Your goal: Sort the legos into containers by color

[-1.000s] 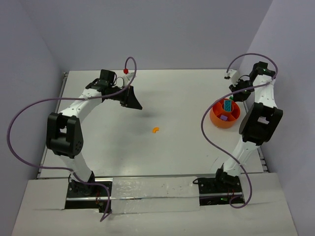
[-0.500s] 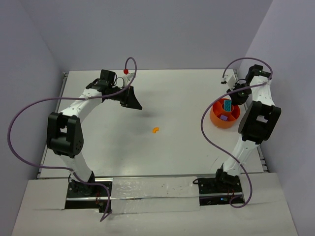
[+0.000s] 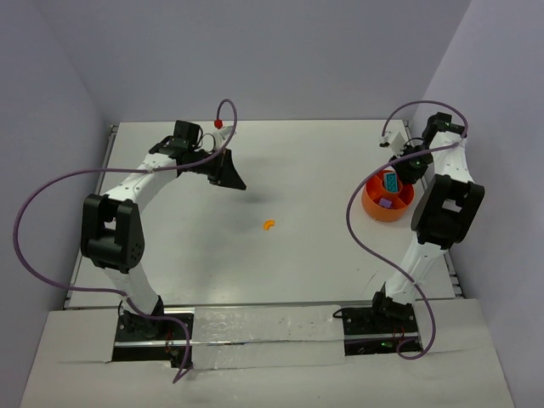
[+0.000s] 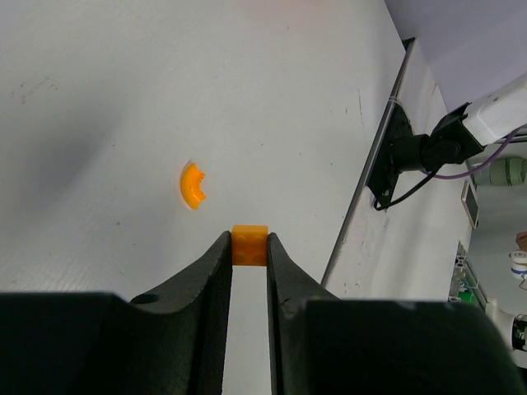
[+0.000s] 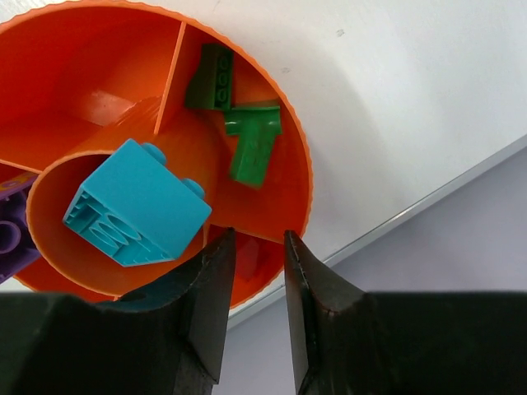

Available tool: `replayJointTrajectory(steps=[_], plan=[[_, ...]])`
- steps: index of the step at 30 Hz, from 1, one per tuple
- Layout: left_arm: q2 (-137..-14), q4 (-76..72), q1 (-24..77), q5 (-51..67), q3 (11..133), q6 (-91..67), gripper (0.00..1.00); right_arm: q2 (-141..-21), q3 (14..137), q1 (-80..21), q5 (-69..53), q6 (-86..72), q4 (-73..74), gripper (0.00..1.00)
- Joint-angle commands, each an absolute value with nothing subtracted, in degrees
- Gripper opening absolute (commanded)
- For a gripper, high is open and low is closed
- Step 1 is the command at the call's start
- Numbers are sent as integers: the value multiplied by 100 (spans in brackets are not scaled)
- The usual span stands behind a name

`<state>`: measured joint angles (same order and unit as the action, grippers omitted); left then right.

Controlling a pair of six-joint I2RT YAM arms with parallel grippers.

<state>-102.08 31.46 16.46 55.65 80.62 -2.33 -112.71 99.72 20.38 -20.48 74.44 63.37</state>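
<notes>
While the teal brick point(image 5: 136, 206) fills the centre well of the orange bowl point(image 5: 99, 49), far right on the table point(image 3: 323, 170), green bricks point(image 5: 251, 152) share an outer compartment; a curved orange lego point(image 4: 193, 183) lies mid-table; the left claw point(image 4: 249, 239) pinches a small orange brick point(image 4: 249, 246); the right claw point(image 5: 259, 237) hangs over the bowl, narrowly parted, empty.

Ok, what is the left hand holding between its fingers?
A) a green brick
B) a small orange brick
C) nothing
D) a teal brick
B: the left wrist view shows the left hand shut on a small orange brick, with the curved orange piece lying loose beyond it.
</notes>
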Motion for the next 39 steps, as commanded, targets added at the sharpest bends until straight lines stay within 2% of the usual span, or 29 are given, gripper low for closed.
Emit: replayJointTrajectory(steps=[1,10,14,20,25,29,33,36,39], plan=[[-10146,3020,1670,5561,8183,-214,0,-11112,10028,1981,-2109,7371,6366,39],[-10052,2857,1679,5520,8139,-290,0,-10969,10362,2010,-2136,7172,6399,44],[-9986,2696,1709,5504,8123,-401,0,-10757,10461,2088,-2075,7189,6393,52],[-9878,2333,1824,5549,8026,-734,0,-10490,10635,2313,-1854,7160,6216,70],[-9686,1601,1907,5686,7682,-1470,0,-10307,11042,2449,-1966,6774,5968,73],[-9369,-342,1907,5980,7024,-2865,0,-10013,11521,2407,-2763,5624,5709,76],[-9298,-2158,1916,6159,6481,-4866,0,-9385,11219,1671,-3326,4477,5311,79],[-9376,-3570,1916,6272,6227,-5848,0,-8764,10480,703,-3520,3568,4750,79],[-9533,-5149,1907,6317,5876,-7626,0,-8274,9716,-478,-3825,2410,4178,78]])
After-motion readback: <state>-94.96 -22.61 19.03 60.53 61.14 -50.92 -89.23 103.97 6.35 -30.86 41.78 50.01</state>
